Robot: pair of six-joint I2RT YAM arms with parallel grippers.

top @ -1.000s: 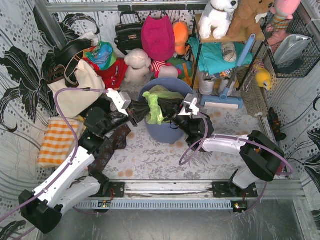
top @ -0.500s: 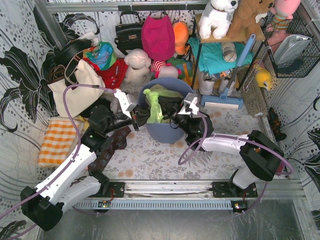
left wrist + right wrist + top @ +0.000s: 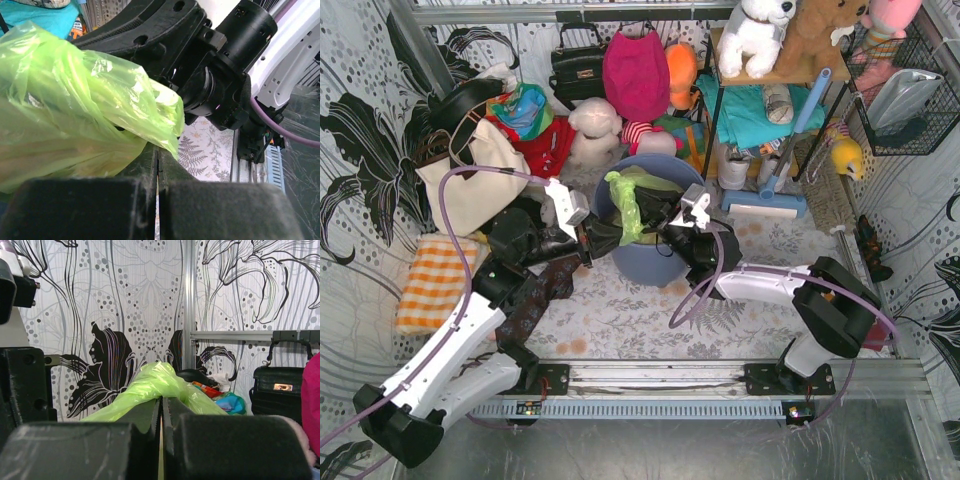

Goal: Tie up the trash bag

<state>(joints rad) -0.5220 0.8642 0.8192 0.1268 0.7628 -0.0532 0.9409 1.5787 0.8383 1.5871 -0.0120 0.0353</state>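
Seen from above, the trash bag (image 3: 626, 207) sits in the round bin (image 3: 655, 265) on the table (image 3: 610, 318), its green neck rising between both arms. In the left wrist view, the left end effector (image 3: 157, 157) is pressed together on a bunched flap of plastic. In the right wrist view, the right end effector (image 3: 161, 404) pinches another flap. For a sound knot, I judge both pinches must stay firm while the flaps cross with some slack, lest the thin film tear.

The left pincer (image 3: 593, 238) and right pincer (image 3: 662, 222) are black, on 2 white-shelled arms (image 3: 450, 345) with purple cables (image 3: 443, 200).
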